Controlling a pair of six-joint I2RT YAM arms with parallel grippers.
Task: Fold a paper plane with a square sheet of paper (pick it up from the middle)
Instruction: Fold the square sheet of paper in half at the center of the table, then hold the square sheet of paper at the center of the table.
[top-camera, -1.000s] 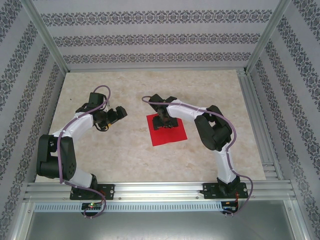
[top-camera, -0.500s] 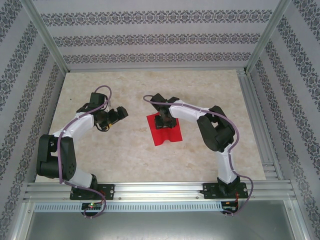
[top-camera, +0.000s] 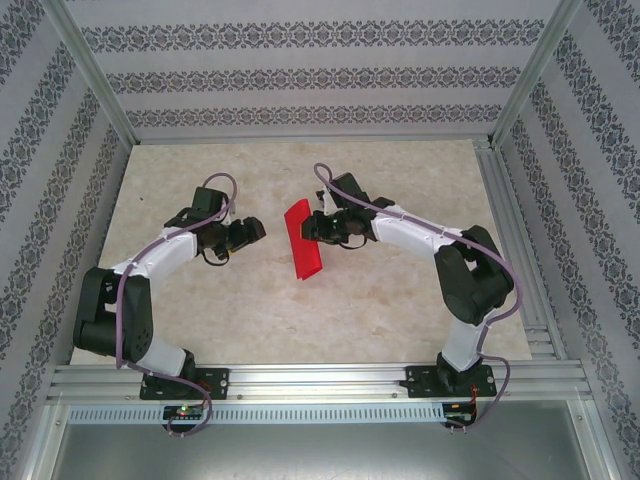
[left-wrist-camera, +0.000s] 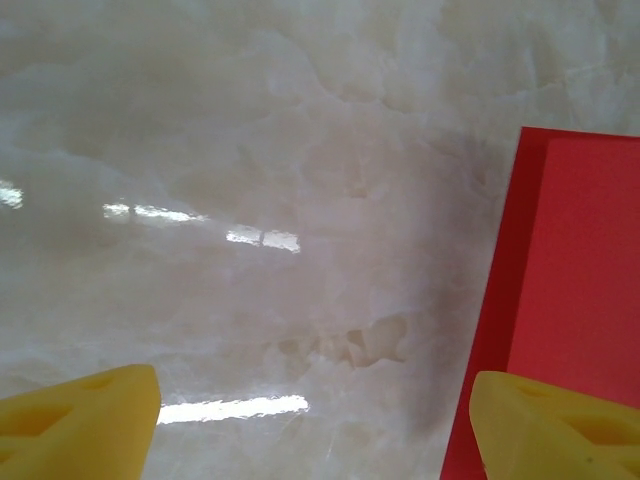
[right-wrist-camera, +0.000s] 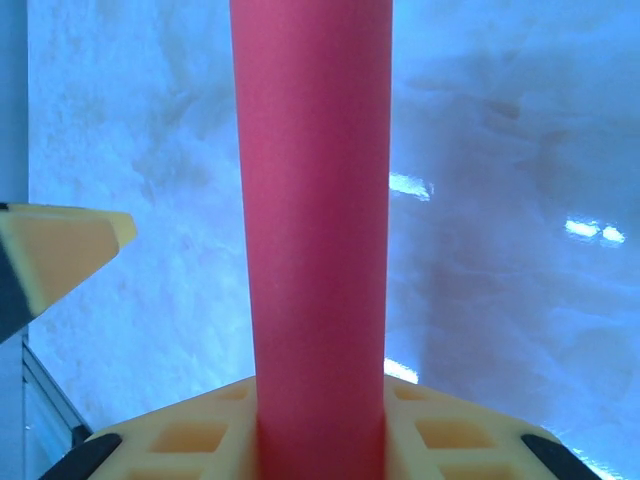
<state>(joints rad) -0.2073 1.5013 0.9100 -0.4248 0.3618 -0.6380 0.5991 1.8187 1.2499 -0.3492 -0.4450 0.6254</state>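
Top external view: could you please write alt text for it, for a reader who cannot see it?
The right hand grips a red sheet of paper, seen as a narrow slanted band over the middle of a pale marbled table. The left hand points toward it, open, with a gap between them.

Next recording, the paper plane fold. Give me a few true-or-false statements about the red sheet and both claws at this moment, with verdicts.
1. The right claw grips the red sheet. True.
2. The red sheet lies flat on the table. False: it is bent and raised at the right claw.
3. The left claw has its jaws open. True.
4. The left claw is clamped on the red sheet. False: it holds nothing; the sheet is beside one of its fingers.
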